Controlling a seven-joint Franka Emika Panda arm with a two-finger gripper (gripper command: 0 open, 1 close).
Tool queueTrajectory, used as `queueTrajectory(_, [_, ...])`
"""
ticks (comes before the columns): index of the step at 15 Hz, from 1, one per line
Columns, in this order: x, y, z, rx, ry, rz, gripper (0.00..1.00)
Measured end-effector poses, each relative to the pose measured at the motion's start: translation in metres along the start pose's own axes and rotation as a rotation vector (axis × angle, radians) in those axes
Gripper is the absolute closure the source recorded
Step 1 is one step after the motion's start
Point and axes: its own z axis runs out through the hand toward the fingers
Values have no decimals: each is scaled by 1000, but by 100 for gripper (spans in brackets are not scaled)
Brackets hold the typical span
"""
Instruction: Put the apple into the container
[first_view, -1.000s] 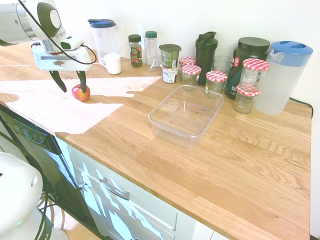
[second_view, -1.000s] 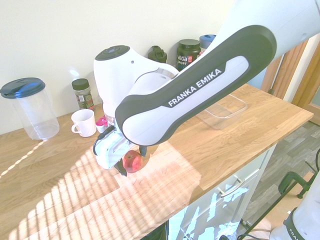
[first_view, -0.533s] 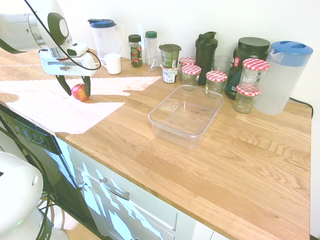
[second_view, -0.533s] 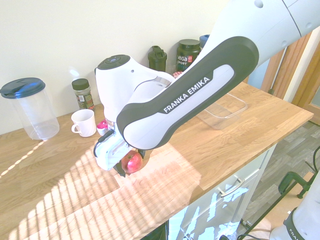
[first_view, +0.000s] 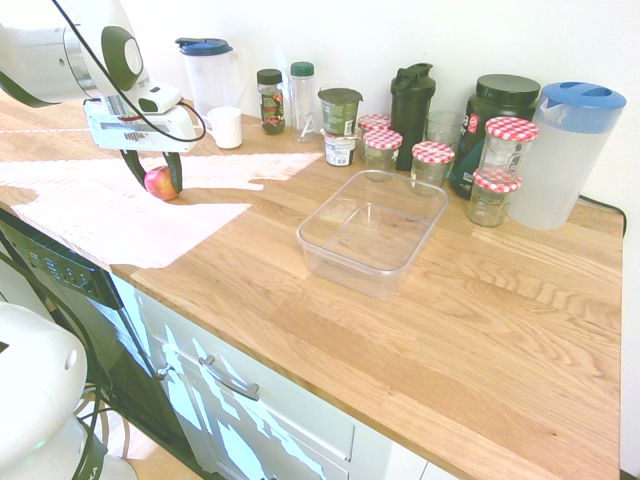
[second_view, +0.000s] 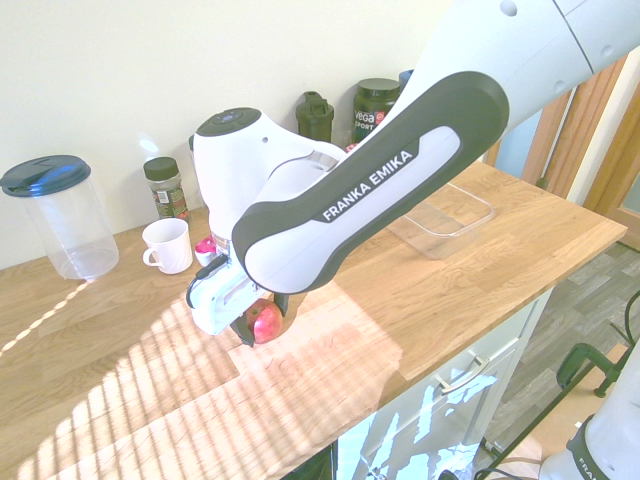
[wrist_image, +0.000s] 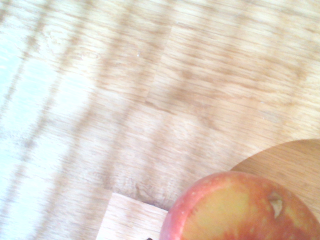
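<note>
The apple (first_view: 160, 183) is round, so it has no clear long axis; in the wrist view its yellow patch faces up to the camera. It is on the worktop (first_view: 330, 330), well apart from the container (first_view: 372, 235), whose long axis runs toward the wall. Compared with one second ago, the gripper (first_view: 154, 178) is lower and its fingers have come closer together; now they pinch the apple from both sides. The arm (second_view: 370, 190) reaches down, with the fingers pointing to the worktop.
</note>
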Motion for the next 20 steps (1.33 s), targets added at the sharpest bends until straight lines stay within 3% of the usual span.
queueTrajectory(4, [57, 6, -92, 58, -5, 126, 100])
queueTrajectory(7, [125, 66, -149, 68, 14, 234, 100])
queueTrajectory(10, [190, 151, -151, 42, 6, 350, 100])
queueTrajectory(13, [223, 222, -141, 16, -6, 447, 100])
queueTrajectory(17, [216, 296, -111, -37, -54, 516, 100])
queueTrajectory(20, [203, 339, -87, -28, -54, 544, 100])
